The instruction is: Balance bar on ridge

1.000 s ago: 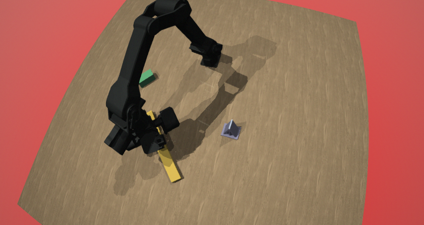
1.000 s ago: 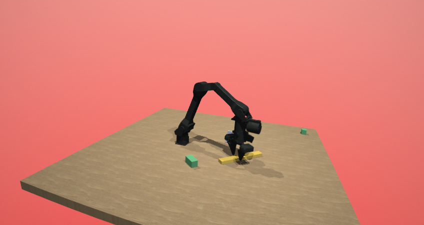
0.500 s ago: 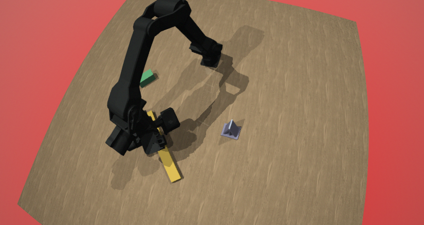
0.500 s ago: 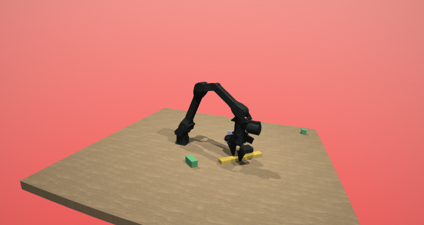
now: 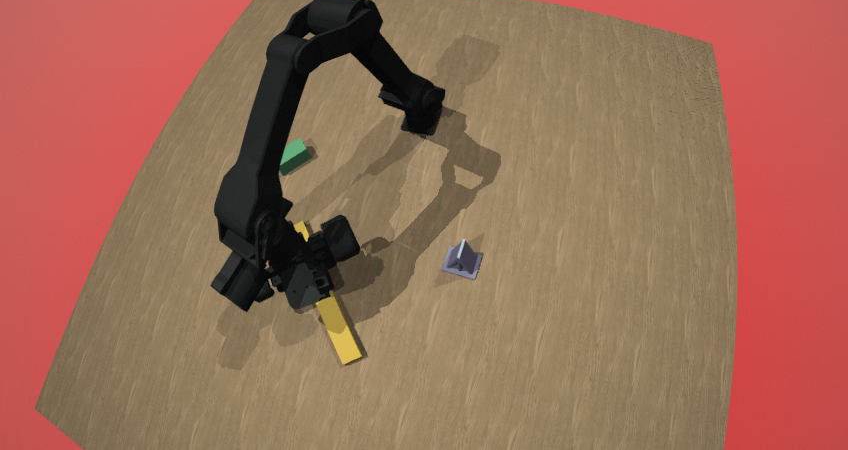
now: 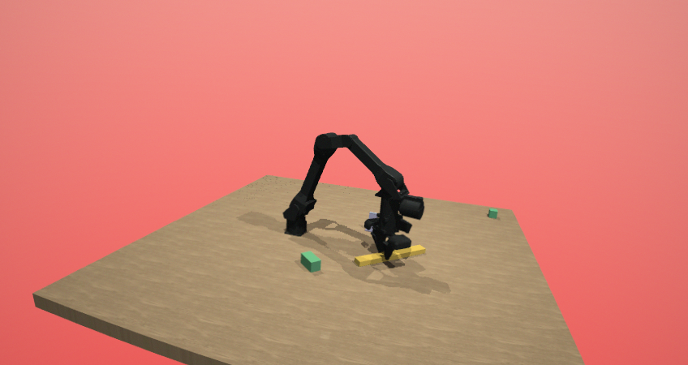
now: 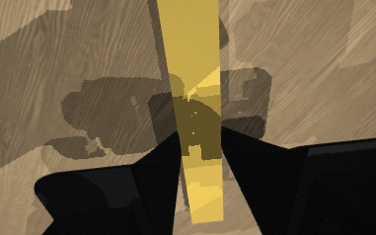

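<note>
A long yellow bar [image 5: 342, 334] [image 6: 414, 251] [image 7: 191, 44] lies on the table, its middle hidden under my gripper in the top view. My gripper [image 7: 198, 133] [image 6: 388, 255] points down and is shut on the bar, one finger on each long side of it, somewhere around its middle part. The ridge, a small grey-purple wedge on a square base [image 5: 462, 258], stands on the table to the right of the bar in the top view. It is mostly hidden behind my gripper in the exterior view. Nothing rests on the ridge.
A green block [image 5: 295, 156] [image 6: 311, 261] lies near the arm, partly behind the forearm in the top view. A small green cube [image 6: 492, 212] sits near the table's far right corner in the exterior view. The arm's shadow falls across the wooden table [image 5: 593, 209] [image 6: 192, 289].
</note>
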Controlling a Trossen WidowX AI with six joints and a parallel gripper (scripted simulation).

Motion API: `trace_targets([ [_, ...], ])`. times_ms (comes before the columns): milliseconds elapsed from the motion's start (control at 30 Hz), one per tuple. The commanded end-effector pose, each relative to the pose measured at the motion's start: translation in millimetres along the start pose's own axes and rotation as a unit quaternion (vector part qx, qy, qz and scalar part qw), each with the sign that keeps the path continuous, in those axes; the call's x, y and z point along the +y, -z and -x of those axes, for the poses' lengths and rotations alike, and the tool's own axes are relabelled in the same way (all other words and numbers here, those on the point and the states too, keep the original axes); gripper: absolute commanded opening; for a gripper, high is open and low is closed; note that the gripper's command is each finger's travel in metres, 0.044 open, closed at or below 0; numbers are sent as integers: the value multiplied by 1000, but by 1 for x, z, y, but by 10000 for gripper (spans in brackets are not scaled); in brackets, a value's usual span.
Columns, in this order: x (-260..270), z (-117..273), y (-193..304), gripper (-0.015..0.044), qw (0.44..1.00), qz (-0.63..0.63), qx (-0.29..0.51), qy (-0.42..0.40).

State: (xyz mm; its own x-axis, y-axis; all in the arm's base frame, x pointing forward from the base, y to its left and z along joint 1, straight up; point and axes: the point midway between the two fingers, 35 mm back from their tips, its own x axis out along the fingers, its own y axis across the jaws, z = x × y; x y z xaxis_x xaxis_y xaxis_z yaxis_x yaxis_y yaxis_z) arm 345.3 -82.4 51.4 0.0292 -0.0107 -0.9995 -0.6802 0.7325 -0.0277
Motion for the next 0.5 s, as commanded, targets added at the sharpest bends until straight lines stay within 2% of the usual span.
trace_targets([
  [0,-1,6,-1,0,1000,0,0,0],
  [467,-5,41,-3,0,1000,1,-1,0],
])
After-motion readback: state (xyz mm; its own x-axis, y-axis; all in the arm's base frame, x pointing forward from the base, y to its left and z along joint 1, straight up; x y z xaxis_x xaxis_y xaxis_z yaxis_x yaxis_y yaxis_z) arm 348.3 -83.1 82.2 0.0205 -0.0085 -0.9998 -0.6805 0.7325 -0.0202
